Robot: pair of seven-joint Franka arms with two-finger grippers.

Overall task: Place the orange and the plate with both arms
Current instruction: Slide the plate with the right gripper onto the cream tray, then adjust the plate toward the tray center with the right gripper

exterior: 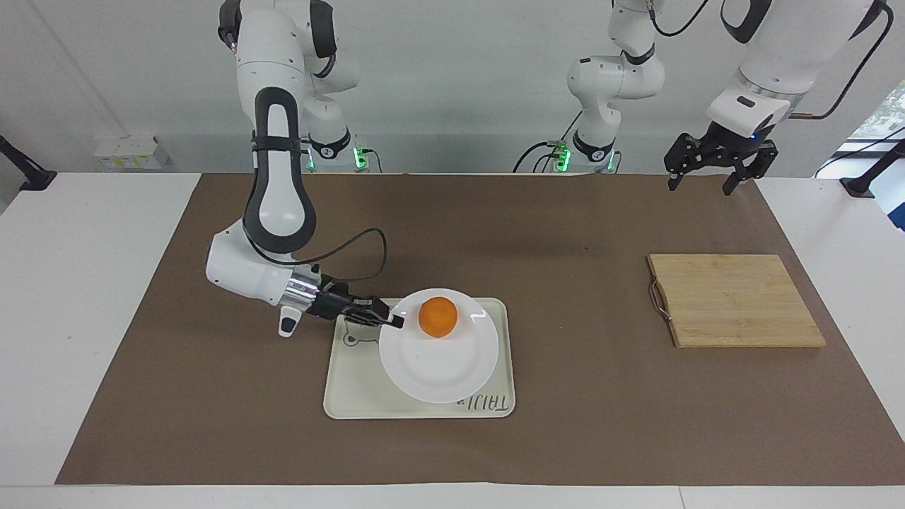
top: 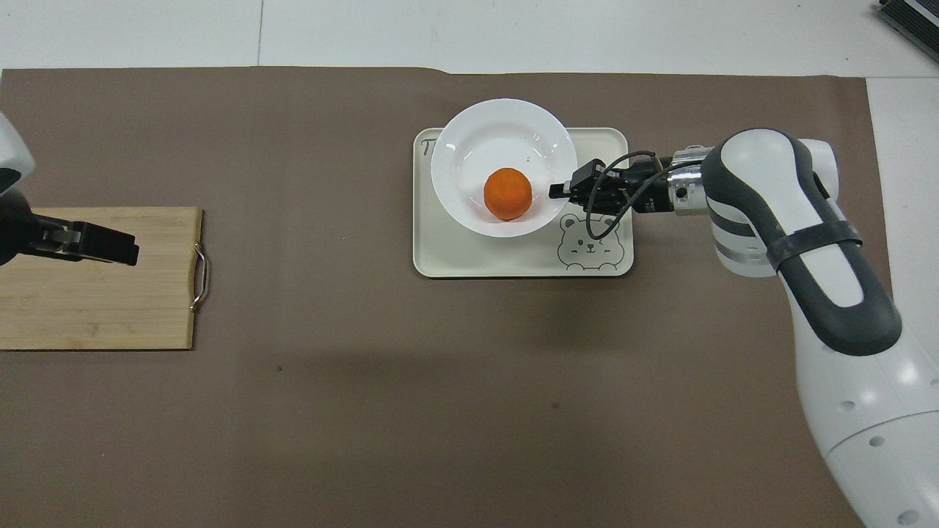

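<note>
While a brown mat [exterior: 565,233] covers most of the white table [exterior: 85,283], two white robot arms work above it. The right arm [exterior: 272,191] reaches down toward the middle of the mat, and the left arm [exterior: 771,63] waits raised near the robots' edge of the mat, at the left arm's end of the table.

A wooden cutting board [exterior: 732,300] lies flat on the mat toward the left arm's end, a metal handle on its edge that faces the tray.

A cream rectangular tray [exterior: 353,389] with a bear drawing lies at the middle of the mat. In the overhead view the bear sits at the tray's 5 o'clock corner.

The white plate [exterior: 438,371] is over the tray, covering much of it. In the overhead view the plate overlaps the tray's 12 o'clock edge. Whether it rests on the tray or is held just above it cannot be told.

The right gripper [exterior: 391,320] pinches the plate's rim, at 3 o'clock on the plate in the overhead view, its fingers closed on the edge.

The left gripper [exterior: 720,166] hangs in the air with its fingers spread apart, holding nothing.

The orange [exterior: 438,317] sits in the plate's well, at about 6 o'clock from the plate's centre in the overhead view, away from the gripped rim.
</note>
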